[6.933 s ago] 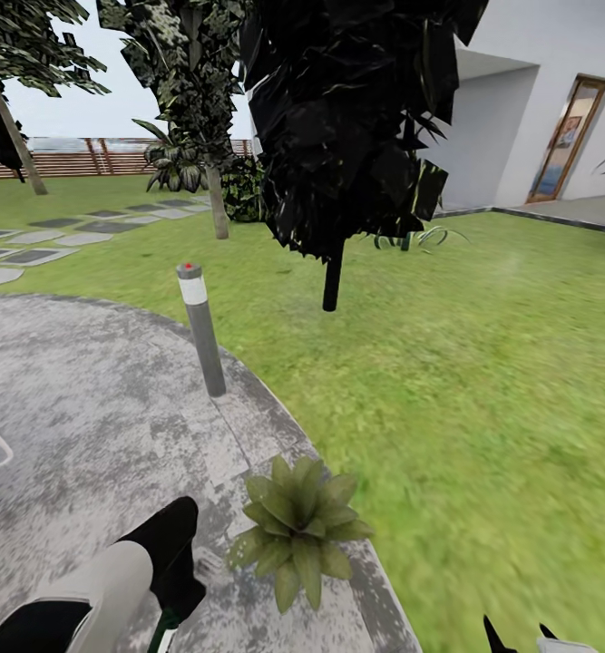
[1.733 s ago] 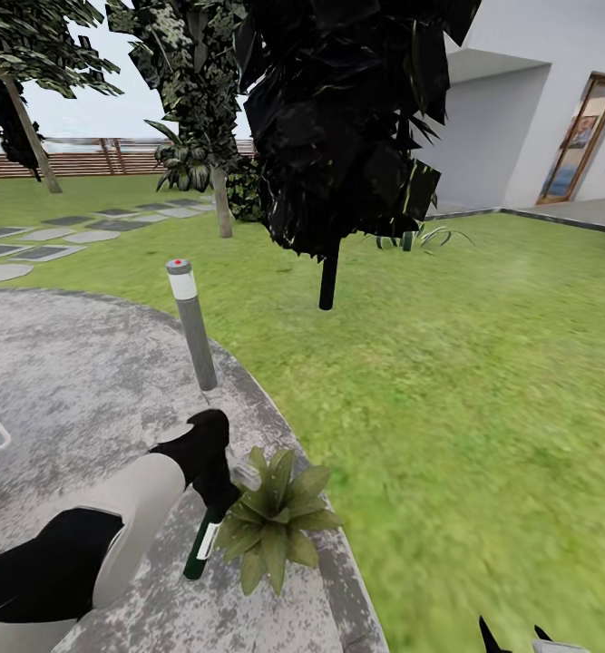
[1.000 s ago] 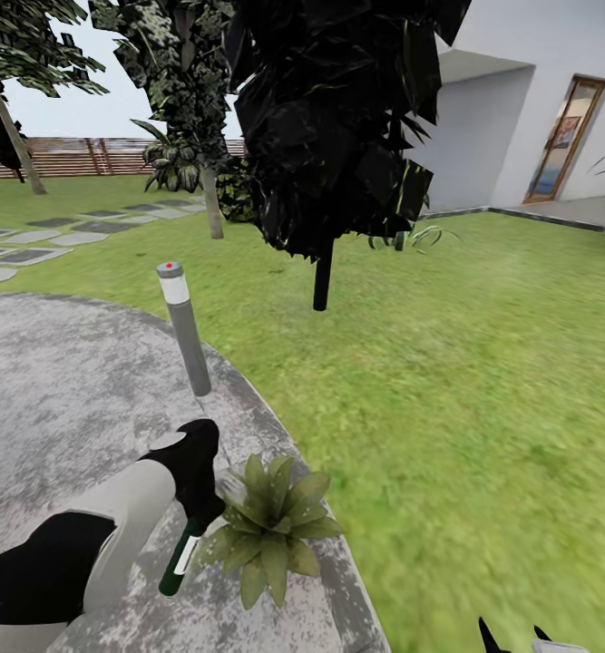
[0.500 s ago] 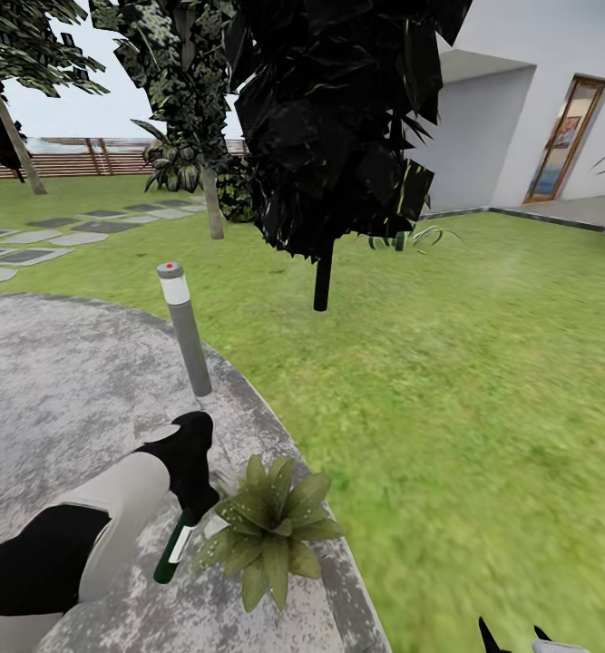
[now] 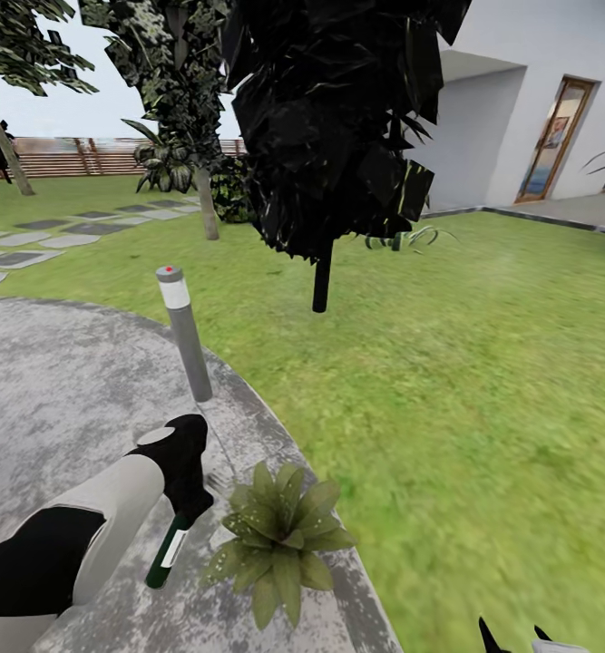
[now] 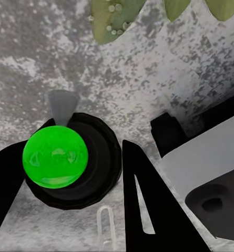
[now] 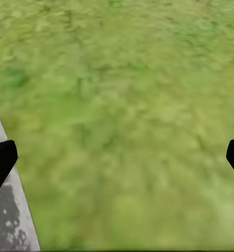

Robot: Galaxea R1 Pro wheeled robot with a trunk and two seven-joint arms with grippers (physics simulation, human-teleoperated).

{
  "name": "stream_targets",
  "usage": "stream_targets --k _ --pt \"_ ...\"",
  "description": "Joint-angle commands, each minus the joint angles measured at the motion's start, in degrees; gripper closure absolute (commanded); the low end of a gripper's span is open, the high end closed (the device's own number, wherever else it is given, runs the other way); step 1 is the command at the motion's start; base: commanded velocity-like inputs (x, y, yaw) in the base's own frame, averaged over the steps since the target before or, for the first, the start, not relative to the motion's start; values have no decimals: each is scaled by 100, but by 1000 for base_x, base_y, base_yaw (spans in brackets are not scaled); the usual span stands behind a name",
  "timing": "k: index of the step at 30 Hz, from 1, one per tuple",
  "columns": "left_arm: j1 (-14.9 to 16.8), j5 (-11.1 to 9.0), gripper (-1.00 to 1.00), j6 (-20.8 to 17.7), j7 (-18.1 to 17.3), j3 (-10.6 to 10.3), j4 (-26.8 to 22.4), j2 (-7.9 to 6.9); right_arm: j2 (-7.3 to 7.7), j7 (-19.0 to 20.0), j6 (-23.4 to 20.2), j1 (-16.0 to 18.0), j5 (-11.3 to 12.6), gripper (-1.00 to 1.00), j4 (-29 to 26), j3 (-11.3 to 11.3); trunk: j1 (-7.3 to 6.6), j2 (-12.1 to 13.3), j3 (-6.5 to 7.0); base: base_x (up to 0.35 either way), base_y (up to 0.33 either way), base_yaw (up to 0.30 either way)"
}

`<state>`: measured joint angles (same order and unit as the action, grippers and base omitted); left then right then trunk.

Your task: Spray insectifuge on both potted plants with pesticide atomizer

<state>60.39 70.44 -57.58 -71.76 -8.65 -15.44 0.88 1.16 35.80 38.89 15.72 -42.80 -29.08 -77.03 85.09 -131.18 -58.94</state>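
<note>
While the left gripper (image 5: pixel 186 501) clamps the pesticide atomizer (image 5: pixel 167 551), its long axis slants toward 7 o'clock | potted plant (image 5: pixel 279 535) sits just beside at 3 o'clock, on the patio (image 5: pixel 57 399) edge | right gripper (image 7: pixel 117 157) spread apart over lawn (image 5: pixel 483 390).

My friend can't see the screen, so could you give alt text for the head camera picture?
A robot's left arm holds a dark green pesticide atomizer beside a small potted plant at the edge of a grey paved patio. Behind stand a grey bollard lamp, green lawn, dark trees and a white house.
</note>
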Motion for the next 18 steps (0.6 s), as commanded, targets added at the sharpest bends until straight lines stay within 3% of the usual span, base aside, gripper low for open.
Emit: stream_targets --k 1,14,18 --pt "-1 49 100 -43 -55 -10 -11 5 -2 50 22 10 -24 -100 -12 -47 -1 -2 -5 9 157 -37" --pt "-77 49 100 -43 -49 -6 6 -3 -20 58 22 10 -21 -100 -10 -35 -1 -2 -5 1 15 -3" --pt "-80 49 100 -43 -49 -6 -2 8 -19 50 22 10 -18 -100 -5 -40 -1 -2 -5 53 221 -58"
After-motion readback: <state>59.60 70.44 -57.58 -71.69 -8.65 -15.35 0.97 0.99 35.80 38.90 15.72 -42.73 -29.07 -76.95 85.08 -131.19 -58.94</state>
